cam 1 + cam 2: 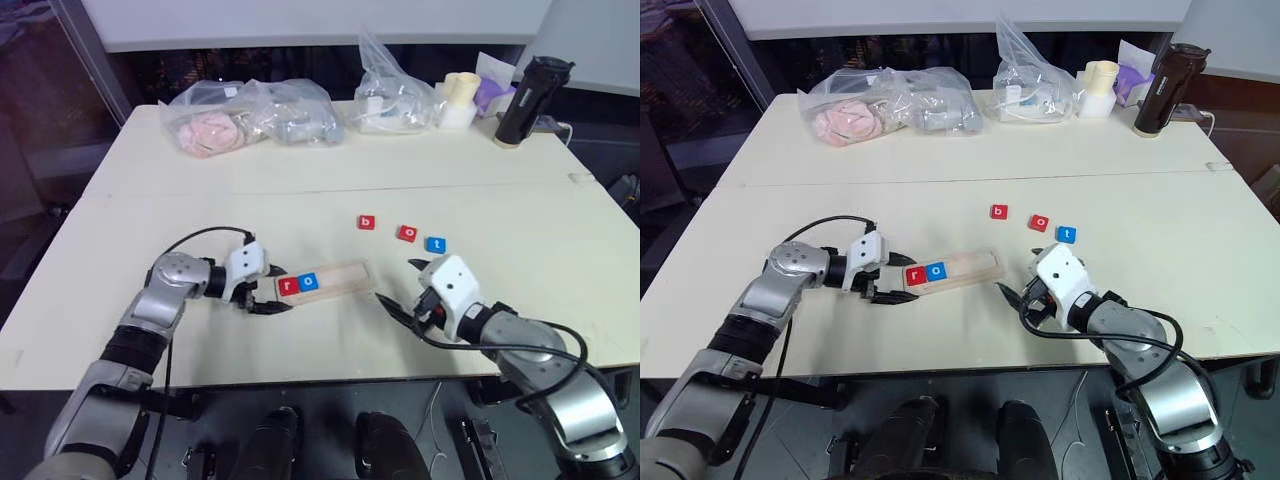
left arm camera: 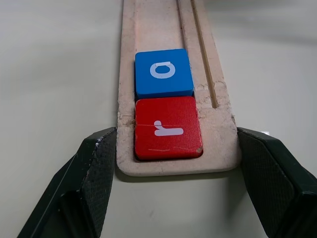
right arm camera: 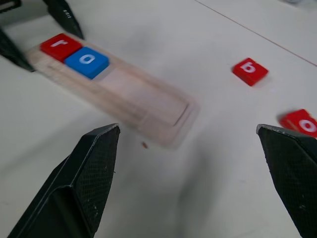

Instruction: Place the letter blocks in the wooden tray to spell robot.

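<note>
On a pale desk (image 1: 300,180), the wooden tray (image 1: 335,277) is lying near the middle, running left to right and slightly angled. Two letter blocks are sitting in its groove at the left end: the red "r" block (image 1: 289,286) at the very end and the blue "o" block (image 1: 308,282) touching it on the right, while the rest of the groove is standing bare.

The left gripper (image 1: 268,290) is reaching in from the left, its two black fingers (image 2: 94,168) partly spread and pressing against the two long sides of the tray's left end, gripping the tray itself rather than a block.

The right gripper (image 1: 398,285) is hovering just right of the tray's right end, its fingers (image 3: 91,168) spread wide and holding nothing.

Three more blocks are lying loose on the desk, farther back and to the right of the tray: the red "b" block (image 1: 366,222), then the red "o" block (image 1: 407,233), then the blue "t" block (image 1: 435,244) just beside it.

Along the far edge, clear plastic bags (image 1: 250,115) and a black bottle (image 1: 525,100) are resting.
</note>
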